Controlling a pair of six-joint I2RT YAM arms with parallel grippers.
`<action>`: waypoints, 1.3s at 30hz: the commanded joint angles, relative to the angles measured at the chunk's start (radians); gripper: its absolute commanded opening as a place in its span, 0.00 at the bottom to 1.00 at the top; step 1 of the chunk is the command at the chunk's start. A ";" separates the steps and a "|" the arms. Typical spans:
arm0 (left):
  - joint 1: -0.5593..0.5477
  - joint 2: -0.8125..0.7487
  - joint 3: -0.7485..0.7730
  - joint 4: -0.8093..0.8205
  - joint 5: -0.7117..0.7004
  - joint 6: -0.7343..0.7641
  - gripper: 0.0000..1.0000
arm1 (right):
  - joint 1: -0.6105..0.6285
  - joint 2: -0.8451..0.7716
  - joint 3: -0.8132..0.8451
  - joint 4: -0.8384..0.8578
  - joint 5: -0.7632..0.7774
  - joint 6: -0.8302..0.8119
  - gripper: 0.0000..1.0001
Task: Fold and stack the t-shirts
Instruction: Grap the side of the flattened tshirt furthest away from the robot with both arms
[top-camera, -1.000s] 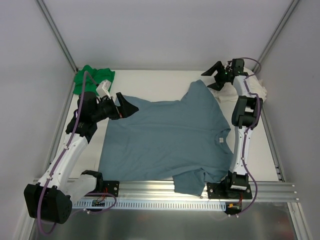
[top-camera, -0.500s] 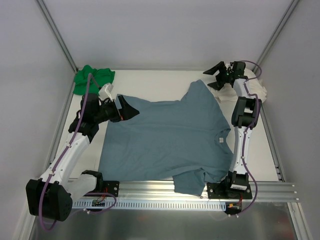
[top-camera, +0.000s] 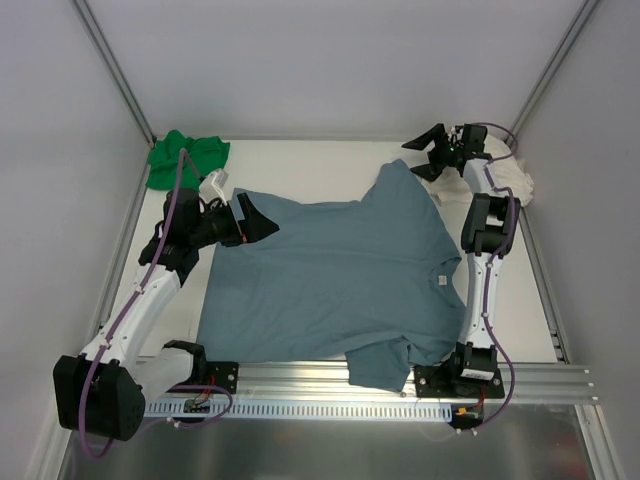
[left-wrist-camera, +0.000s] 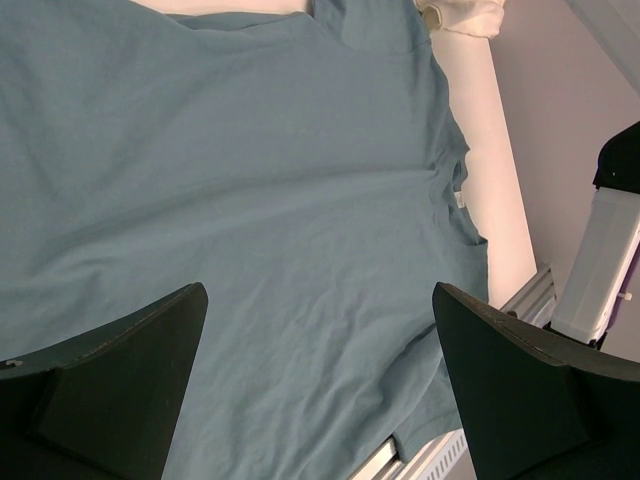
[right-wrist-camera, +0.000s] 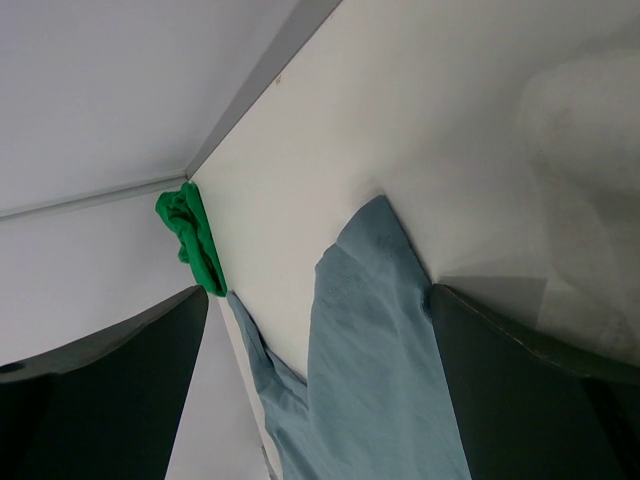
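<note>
The dusty blue-grey t-shirt (top-camera: 340, 275) lies spread flat over the middle of the table, its white neck tag (top-camera: 437, 281) toward the right; one corner hangs over the front rail. It also fills the left wrist view (left-wrist-camera: 250, 200). The green t-shirt (top-camera: 185, 155) is bunched at the back left corner and shows in the right wrist view (right-wrist-camera: 195, 240). The cream-white t-shirt (top-camera: 505, 175) is bunched at the back right. My left gripper (top-camera: 258, 217) is open and empty above the blue shirt's back left hem corner. My right gripper (top-camera: 428, 153) is open and empty just beside the back right sleeve (right-wrist-camera: 375, 300).
The white table (top-camera: 300, 165) is walled by a grey enclosure with metal corner posts. A slotted aluminium rail (top-camera: 300, 378) runs along the front edge under the arm bases. The right arm (top-camera: 485, 260) stands along the shirt's right side.
My right gripper has turned a little in place, beside the blue shirt's sleeve. My left arm has shifted slightly. The shirts have not moved.
</note>
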 joint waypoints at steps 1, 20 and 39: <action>0.001 -0.007 -0.008 0.025 0.014 0.034 0.99 | 0.029 0.017 -0.021 0.035 -0.062 0.034 1.00; 0.001 -0.053 -0.020 -0.006 -0.012 0.037 0.99 | 0.033 -0.089 -0.171 -0.014 -0.061 -0.024 0.00; 0.001 -0.138 -0.069 -0.013 -0.028 0.026 0.99 | -0.053 -0.491 -0.492 -0.173 0.119 -0.292 0.00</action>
